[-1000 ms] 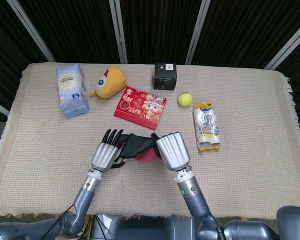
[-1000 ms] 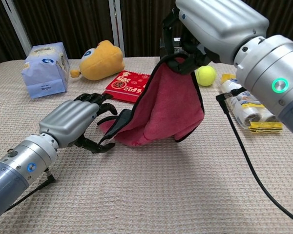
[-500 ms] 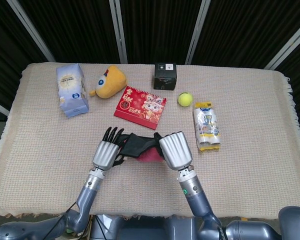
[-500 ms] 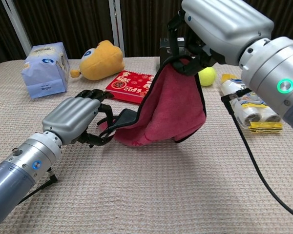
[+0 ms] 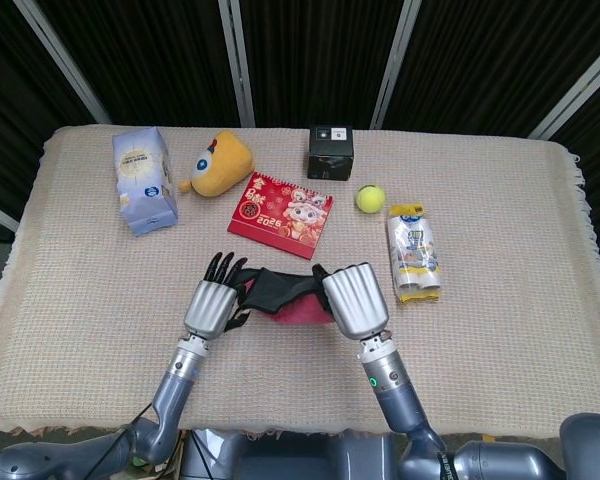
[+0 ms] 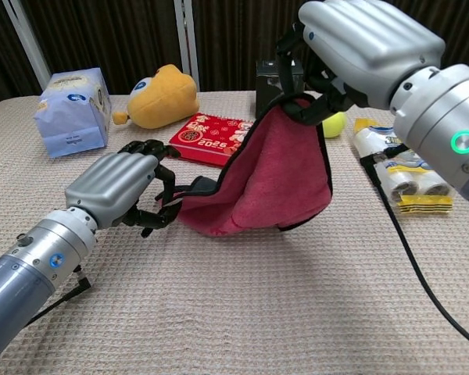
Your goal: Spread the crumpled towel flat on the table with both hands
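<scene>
The right hand [image 6: 352, 51] grasps the towel [image 6: 270, 176] by a raised corner; the left hand [image 6: 121, 191] pinches its lower edge near the bench [image 6: 219, 312]. Draw them apart evenly, then lower

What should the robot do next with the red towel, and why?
Probably draw the two hands apart. The right hand holds one corner of the towel up high, the left hand holds another edge low near the table, and the cloth sags bunched between them.
</scene>
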Available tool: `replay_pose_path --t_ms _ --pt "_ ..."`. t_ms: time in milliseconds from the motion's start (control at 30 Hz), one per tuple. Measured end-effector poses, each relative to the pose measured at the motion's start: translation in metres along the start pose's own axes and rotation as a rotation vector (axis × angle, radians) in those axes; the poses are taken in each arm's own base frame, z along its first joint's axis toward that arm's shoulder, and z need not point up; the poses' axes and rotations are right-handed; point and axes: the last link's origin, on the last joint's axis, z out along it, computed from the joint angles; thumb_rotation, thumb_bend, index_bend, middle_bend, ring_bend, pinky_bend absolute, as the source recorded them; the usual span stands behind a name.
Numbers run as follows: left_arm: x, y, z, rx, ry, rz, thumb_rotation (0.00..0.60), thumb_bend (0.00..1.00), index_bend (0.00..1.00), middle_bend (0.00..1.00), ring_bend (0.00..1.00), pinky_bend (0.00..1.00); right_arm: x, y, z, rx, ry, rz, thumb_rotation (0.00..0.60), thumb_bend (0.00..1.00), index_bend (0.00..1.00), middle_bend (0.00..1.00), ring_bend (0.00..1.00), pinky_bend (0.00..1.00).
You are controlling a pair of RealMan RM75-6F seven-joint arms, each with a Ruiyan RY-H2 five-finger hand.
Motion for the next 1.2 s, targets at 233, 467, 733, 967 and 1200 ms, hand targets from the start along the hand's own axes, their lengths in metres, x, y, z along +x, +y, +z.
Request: replay_pose_path --t_ms 233,467,733,967,1200 --pt "0.009 -0.011 0.000 0.000 0.022 0.021 0.600 0.57 0.65 0.11 0.00 0.00 -0.004 0.006 -0.007 0.005 -0.015 -0.001 0.600 0.65 0.76 1.00 1.00 1.00" --pt "0.018 -0.025 -0.001 0.014 0.036 0.046 0.600 0.59 0.66 0.12 0.00 0.00 -0.003 0.015 -0.011 -0.008 -0.017 -0.005 0.600 0.65 0.76 1.00 1.00 1.00" --pt "0.034 -0.038 0.000 0.013 0.067 0.088 0.600 0.60 0.66 0.12 0.00 0.00 -0.003 0.025 -0.019 -0.018 -0.026 -0.004 0.600 0.65 0.76 1.00 1.00 1.00" --pt "0.046 -0.045 -0.001 0.017 0.088 0.107 0.600 0.63 0.68 0.12 0.00 0.00 -0.001 0.030 -0.024 -0.026 -0.028 -0.003 0.600 0.65 0.76 1.00 1.00 1.00" --pt "0.064 -0.051 0.005 0.023 0.131 0.122 0.600 0.63 0.68 0.13 0.00 0.00 0.005 0.036 -0.027 -0.035 -0.024 0.002 0.600 0.65 0.76 1.00 1.00 1.00"
